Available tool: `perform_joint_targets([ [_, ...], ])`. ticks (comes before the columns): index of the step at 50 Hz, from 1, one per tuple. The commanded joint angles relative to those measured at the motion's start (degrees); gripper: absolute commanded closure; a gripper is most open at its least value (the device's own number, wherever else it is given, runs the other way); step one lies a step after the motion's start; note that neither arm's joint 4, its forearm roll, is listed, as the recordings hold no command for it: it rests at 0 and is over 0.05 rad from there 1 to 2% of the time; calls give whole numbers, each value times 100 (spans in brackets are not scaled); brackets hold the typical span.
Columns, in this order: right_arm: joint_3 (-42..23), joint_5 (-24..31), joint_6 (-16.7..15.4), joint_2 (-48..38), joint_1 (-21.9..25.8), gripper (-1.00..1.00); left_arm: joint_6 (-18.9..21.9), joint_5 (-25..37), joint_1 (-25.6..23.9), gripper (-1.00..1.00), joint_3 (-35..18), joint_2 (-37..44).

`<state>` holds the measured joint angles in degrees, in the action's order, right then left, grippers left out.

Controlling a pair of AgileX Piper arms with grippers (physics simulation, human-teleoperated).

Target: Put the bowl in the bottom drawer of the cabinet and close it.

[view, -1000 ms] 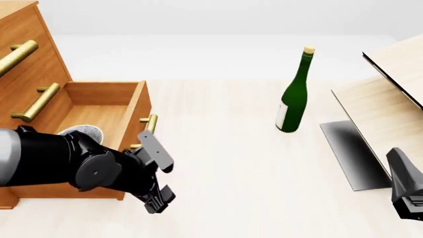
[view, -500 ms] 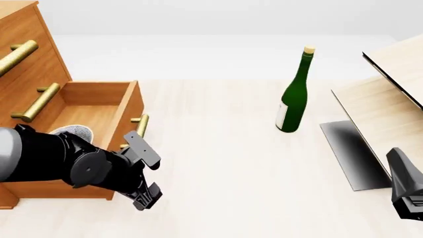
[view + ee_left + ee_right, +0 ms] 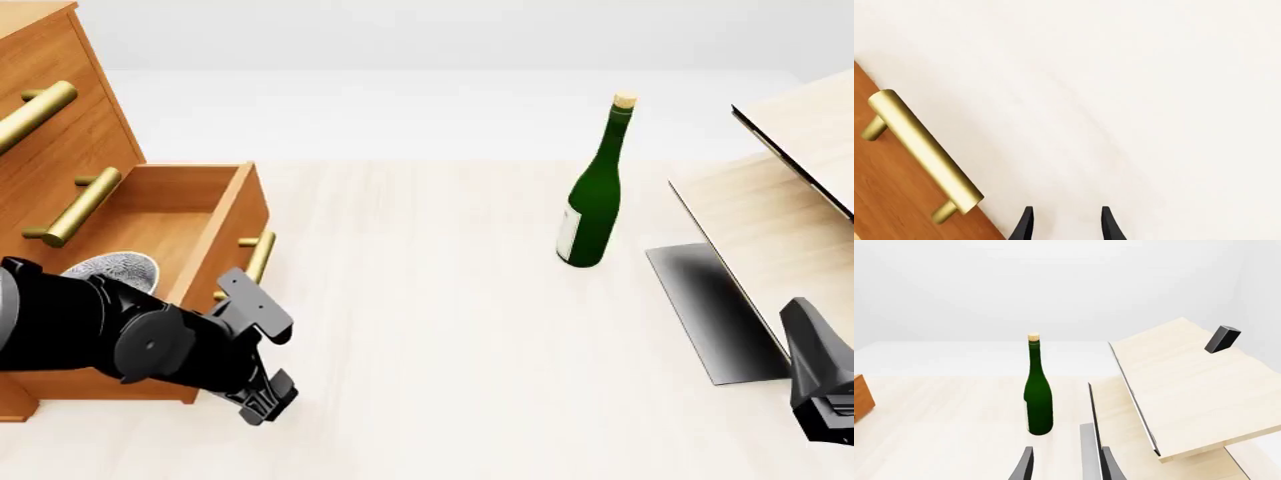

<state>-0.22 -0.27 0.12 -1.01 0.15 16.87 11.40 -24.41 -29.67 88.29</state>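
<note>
The orange-brown cabinet [image 3: 94, 120] stands at the far left. Its bottom drawer [image 3: 187, 188] is pulled partly out. The speckled bowl [image 3: 114, 268] sits inside it, half hidden behind my black left arm. My left gripper [image 3: 264, 403] hangs low beside the drawer front, just below its short brass handle [image 3: 254, 258]. In the left wrist view the handle [image 3: 921, 150] and the drawer front [image 3: 894, 200] lie close beside the open left gripper [image 3: 1066, 225], which holds nothing. My right gripper [image 3: 1066, 465] is open and empty at the near right, far from the cabinet.
A green wine bottle [image 3: 594, 200] [image 3: 1039, 395] stands upright past mid-table. A pale wood structure with a dark panel [image 3: 774, 210] [image 3: 1187, 385] fills the right side, with a small dark block [image 3: 1222, 338] on it. Two upper drawers are shut.
The bottom drawer has slid further into the cabinet. My left arm and gripper moved left along with its front. The right arm has not moved.
</note>
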Motion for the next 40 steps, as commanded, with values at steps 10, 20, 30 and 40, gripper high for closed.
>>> perform_joint_targets([
  [10,0,-1,-1,-2,0,-100,275,-248,811,-100,391,-251],
  [20,0,-1,-1,-2,0,-100,422,-319,1160,-100,454,-358],
  [30,0,-1,-1,-2,0,-100,546,-368,1536,-100,579,-564],
  [40,0,-1,-1,-2,0,-100,479,-333,1766,-100,571,-570],
])
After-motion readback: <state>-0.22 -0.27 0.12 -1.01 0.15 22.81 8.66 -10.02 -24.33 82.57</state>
